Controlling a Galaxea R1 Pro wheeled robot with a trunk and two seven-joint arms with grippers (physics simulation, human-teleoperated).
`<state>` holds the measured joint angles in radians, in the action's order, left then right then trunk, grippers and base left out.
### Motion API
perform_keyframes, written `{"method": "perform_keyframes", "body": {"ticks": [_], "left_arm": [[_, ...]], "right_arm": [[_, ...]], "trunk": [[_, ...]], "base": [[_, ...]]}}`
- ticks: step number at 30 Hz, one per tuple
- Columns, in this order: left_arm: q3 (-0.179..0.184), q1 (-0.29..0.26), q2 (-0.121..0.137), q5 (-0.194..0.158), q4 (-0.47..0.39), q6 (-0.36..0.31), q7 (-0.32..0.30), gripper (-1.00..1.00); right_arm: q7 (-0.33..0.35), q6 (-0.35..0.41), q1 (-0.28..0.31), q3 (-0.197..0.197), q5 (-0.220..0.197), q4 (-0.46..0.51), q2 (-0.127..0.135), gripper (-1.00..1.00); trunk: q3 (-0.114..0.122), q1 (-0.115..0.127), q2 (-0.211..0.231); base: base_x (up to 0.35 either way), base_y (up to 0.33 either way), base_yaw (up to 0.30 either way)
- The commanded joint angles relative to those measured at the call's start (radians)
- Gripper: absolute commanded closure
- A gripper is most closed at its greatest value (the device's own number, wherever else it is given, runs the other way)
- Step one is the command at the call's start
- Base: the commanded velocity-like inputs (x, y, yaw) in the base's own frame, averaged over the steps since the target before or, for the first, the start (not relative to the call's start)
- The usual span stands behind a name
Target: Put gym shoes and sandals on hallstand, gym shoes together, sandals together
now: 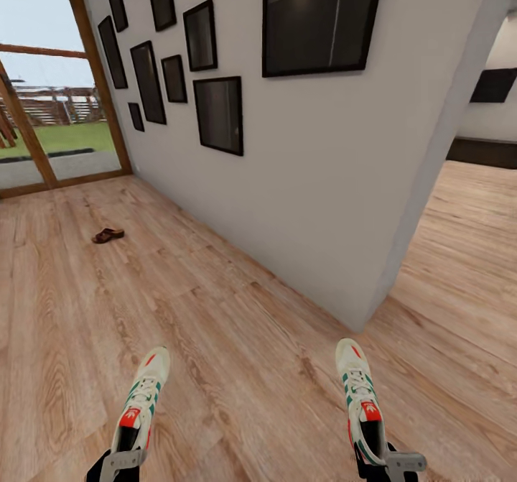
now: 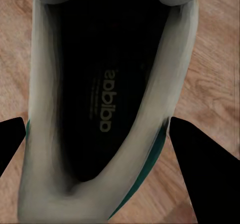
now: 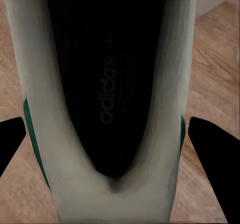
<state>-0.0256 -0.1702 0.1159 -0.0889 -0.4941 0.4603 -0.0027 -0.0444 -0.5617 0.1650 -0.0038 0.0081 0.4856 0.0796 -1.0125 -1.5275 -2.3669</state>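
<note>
- Our left hand (image 1: 118, 460) sits at the lower left of the head view, closed on the heel of one gym shoe (image 1: 142, 396), whose toe points away from us.
- In the left wrist view that shoe (image 2: 45, 108) shows its dark inside, with a black finger (image 2: 200, 169) close on each side of the heel.
- Our right hand (image 1: 391, 462) sits at the lower right, closed on the heel of the other gym shoe (image 1: 360, 396), toe also pointing away.
- The right wrist view looks into this shoe (image 3: 45, 124), a black finger (image 3: 215, 154) on each side.
- Both shoes are white with green stripes and red accents, held well apart above the wooden floor (image 1: 244, 338).
- Farther off on the floor, near the glass door (image 1: 50, 101), lies a brown sandal (image 1: 108, 235).
- A white wall (image 1: 323, 180) with dark picture frames (image 1: 219, 114) runs along the corridor.
</note>
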Motion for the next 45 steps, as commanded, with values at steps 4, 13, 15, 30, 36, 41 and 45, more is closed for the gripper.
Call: {"method": "perform_keyframes", "body": {"ticks": [4, 13, 15, 30, 36, 41, 45], "left_arm": [[0.003, 0.0, 0.001, -0.008, 0.0, 0.003, 0.001, 1.0], [0.003, 0.0, 0.001, -0.008, 0.0, 0.003, 0.001, 1.0], [0.003, 0.0, 0.001, -0.008, 0.0, 0.003, 0.001, 1.0], [0.003, 0.0, 0.001, -0.008, 0.0, 0.003, 0.0, 1.0], [0.003, 0.0, 0.0, -0.007, 0.0, 0.003, 0.0, 1.0], [0.003, 0.0, 0.001, -0.007, 0.0, 0.003, 0.0, 1.0], [0.003, 0.0, 0.001, -0.007, 0.0, 0.003, 0.0, 1.0]], "right_arm": [[-0.004, -0.003, 0.001, 0.0, 0.001, -0.001, 0.0, 1.0], [-0.005, -0.003, 0.001, -0.007, 0.001, -0.018, 0.0, 1.0], [-0.005, -0.003, 0.001, -0.026, 0.001, -0.021, 0.0, 1.0], [-0.005, -0.002, 0.001, -0.05, 0.001, -0.022, 0.002, 1.0], [-0.005, -0.002, 0.001, -0.05, 0.001, -0.021, 0.001, 1.0], [-0.004, -0.002, 0.001, -0.05, 0.0, -0.021, 0.0, 1.0], [-0.003, -0.001, 0.001, -0.05, -0.001, -0.02, 0.0, 1.0]], "trunk": [[0.012, 0.016, 0.028], [0.04, 0.05, 0.091], [0.046, 0.058, 0.105], [0.046, 0.058, 0.105], [0.046, 0.058, 0.105], [0.046, 0.058, 0.105], [0.046, 0.058, 0.105]], "base": [[0.0, 0.0, -0.269], [0.0, 0.0, -0.269], [0.0, 0.0, -0.274], [0.0, 0.0, -0.287], [-0.126, -0.074, -0.298], [-0.239, -0.156, -0.298], [-0.279, -0.138, -0.298]]}}
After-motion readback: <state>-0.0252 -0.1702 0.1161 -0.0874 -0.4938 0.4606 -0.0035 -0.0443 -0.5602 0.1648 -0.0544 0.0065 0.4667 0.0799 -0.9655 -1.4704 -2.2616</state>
